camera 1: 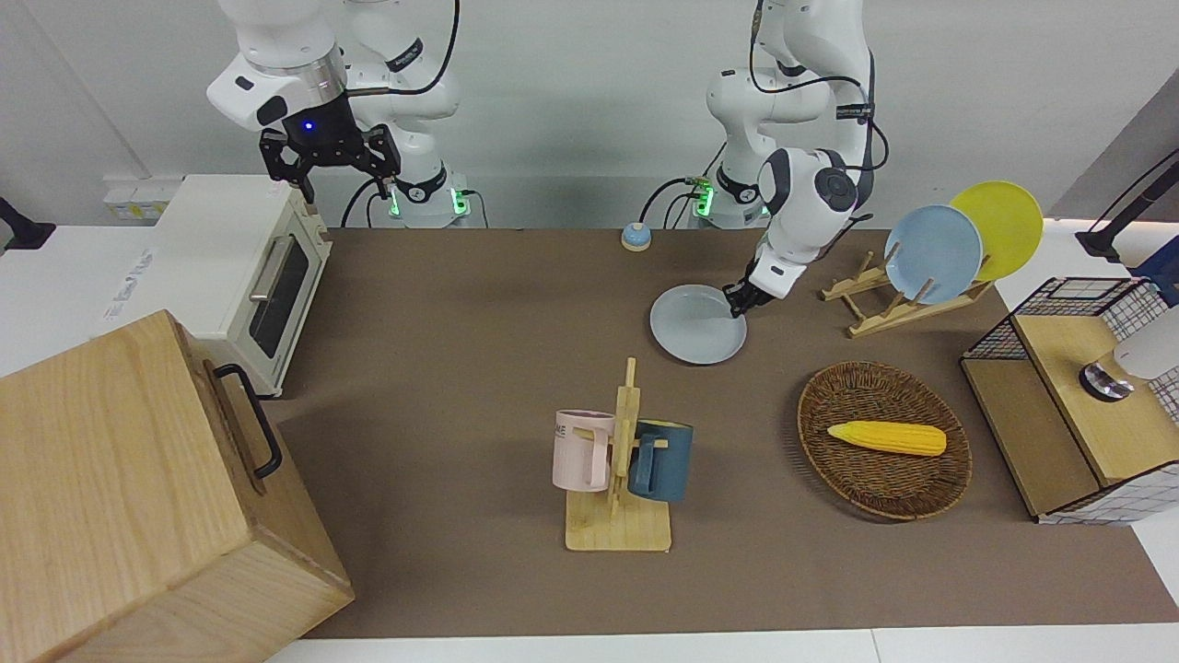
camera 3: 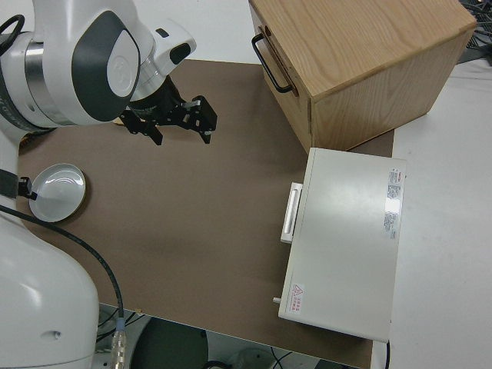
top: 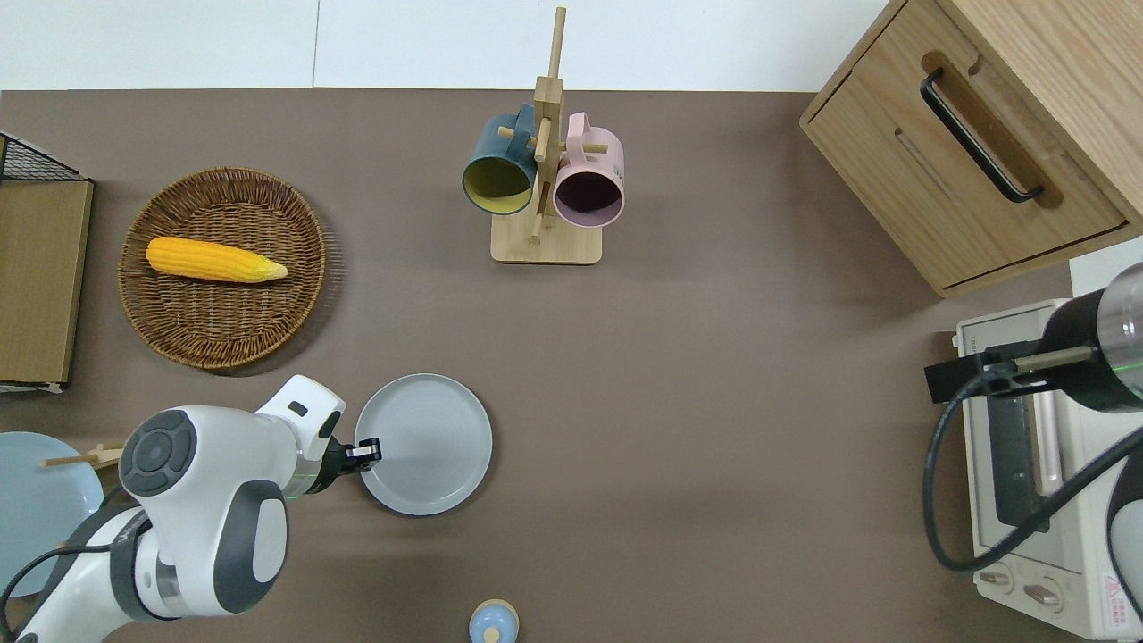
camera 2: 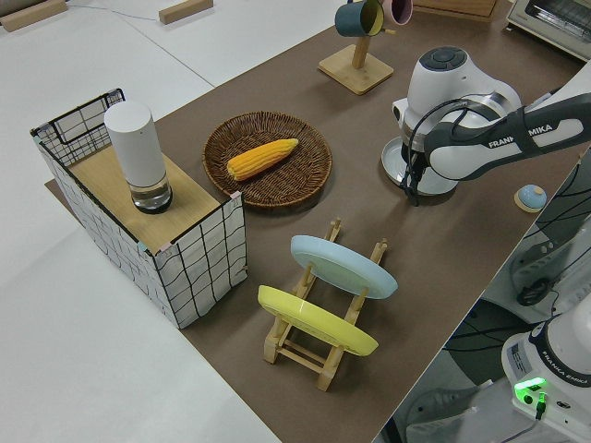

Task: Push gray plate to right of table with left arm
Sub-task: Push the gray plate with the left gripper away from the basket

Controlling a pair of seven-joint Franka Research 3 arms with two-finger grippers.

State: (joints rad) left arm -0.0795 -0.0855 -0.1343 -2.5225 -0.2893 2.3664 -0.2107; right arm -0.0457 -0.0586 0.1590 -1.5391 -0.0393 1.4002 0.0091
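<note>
The table carries a matte brown cover. A wooden cabinet and a white toaster oven stand at the right arm's end. A wire-frame shelf unit stands at the left arm's end. The front and left side views show the white cylinder upright on top of it.

A wicker basket holds a corn cob. In the overhead view the basket lies at 10 o'clock from the gray plate, and the mug rack lies at 1 o'clock from it. The rack carries a dark blue mug and a pink mug. The dish rack holds a sky-blue plate and a yellow plate on edge; the overhead view cuts it off almost entirely.

The gray plate lies flat, nearer to the robots than the mug rack. The left gripper is at the plate's 9 o'clock rim, touching it or just beside it. Its fingers are together.

The right arm is parked. The right side view shows the right gripper with its fingers spread apart, holding nothing.

A small blue bell sits at the table's edge nearest the robots.
</note>
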